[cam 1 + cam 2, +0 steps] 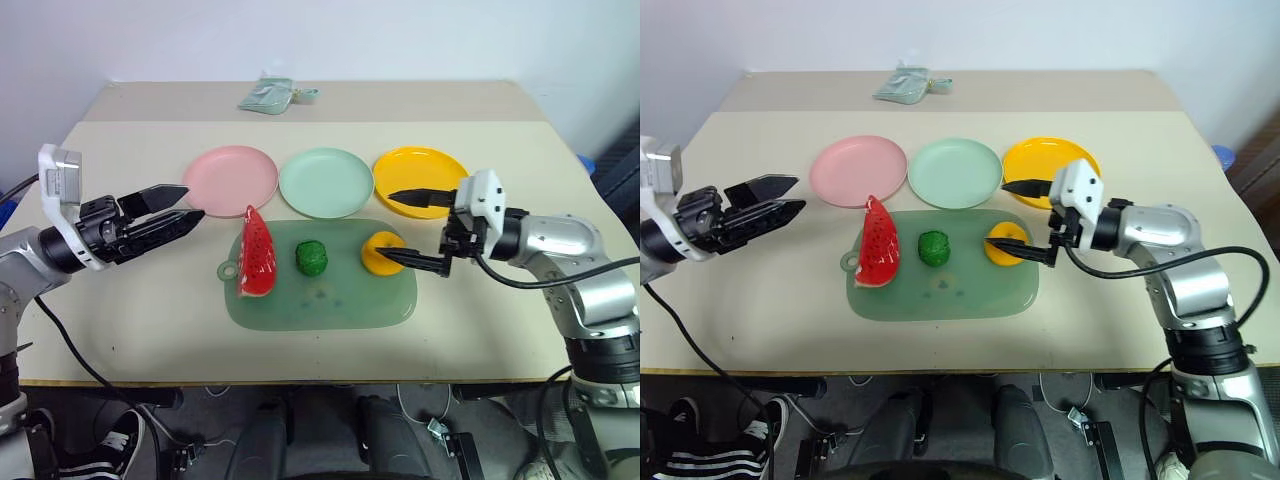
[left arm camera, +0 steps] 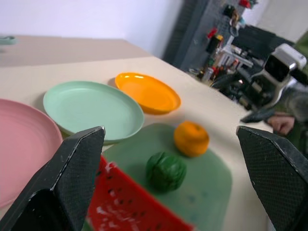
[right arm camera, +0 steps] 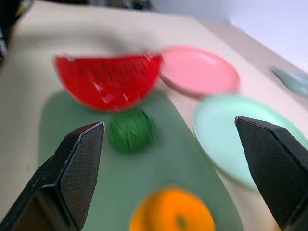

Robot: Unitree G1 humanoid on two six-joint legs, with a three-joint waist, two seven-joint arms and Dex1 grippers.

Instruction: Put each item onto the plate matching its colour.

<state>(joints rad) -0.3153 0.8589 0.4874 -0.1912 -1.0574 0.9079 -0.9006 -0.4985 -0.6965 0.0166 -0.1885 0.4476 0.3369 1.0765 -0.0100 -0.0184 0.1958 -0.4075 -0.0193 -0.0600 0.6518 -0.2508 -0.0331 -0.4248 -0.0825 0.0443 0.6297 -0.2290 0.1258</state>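
On counter [image 1: 130, 330]: green board [image 1: 320, 305], near centre, bearing three toy foods in a row. Watermelon [image 1: 257, 255] at left end, standing on edge. Green ball [image 1: 312, 258] in the middle. Orange [image 1: 381, 252] at right end.

Beyond board, three plates in a row, all bare: pink plate [image 1: 230, 178] left, mint plate [image 1: 325, 181] centre, yellow plate [image 1: 420, 180] right.

Far edge: small pale green pouch [image 1: 268, 95].

Left claw [image 1: 172, 207]: spread, holding nothing, hovering left of the watermelon, pointing right, apart from it.

Right claw [image 1: 412, 228]: spread, holding nothing, pointing left; near finger at the orange's right side, contact uncertain; far finger over the yellow plate's near rim.
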